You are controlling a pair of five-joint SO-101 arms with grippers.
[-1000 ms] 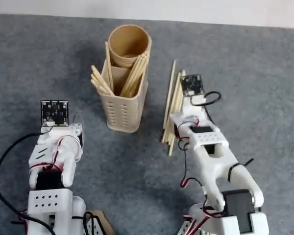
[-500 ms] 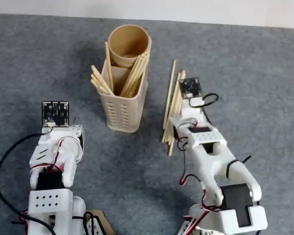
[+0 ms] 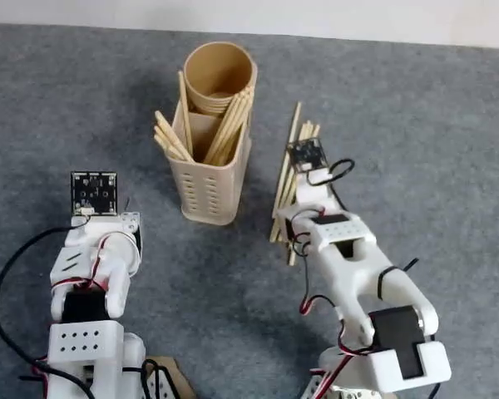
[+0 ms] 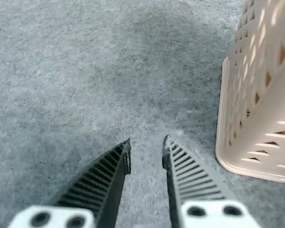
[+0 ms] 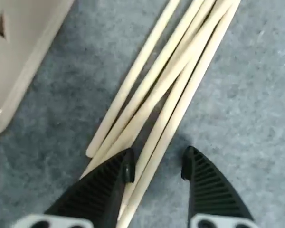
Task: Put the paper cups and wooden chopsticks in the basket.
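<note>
The left gripper (image 4: 146, 147) hangs well above the grey, carpet-like worktop (image 3: 416, 125). Its ribbed jaws are a narrow gap apart with nothing between them. Just beside it rises the perforated beige wall of the basket (image 3: 208, 191). The wrist view gives the holes and foot of that wall at close range, while the high view looks down into the compartments.

The right gripper (image 5: 156, 164) is low over the near end of the loose wooden chopsticks (image 3: 288, 158). Its jaws are parted about halfway and straddle the sticks on one side of the bundle. They grip nothing, and the rest of the bundle lies outside one jaw. In the high view each arm's wrist camera board (image 3: 92, 190) sits over its jaws, so the gap is read from the wrist views.

The loose bundle lies on the worktop just right of the basket, apart from it and fanned slightly at the far end. The basket stands upright between the two arms. Its nearer compartment holds standing chopsticks (image 3: 224, 133) that lean against the rim. Its far compartment holds a brown paper cup (image 3: 219, 75), mouth up.
</note>
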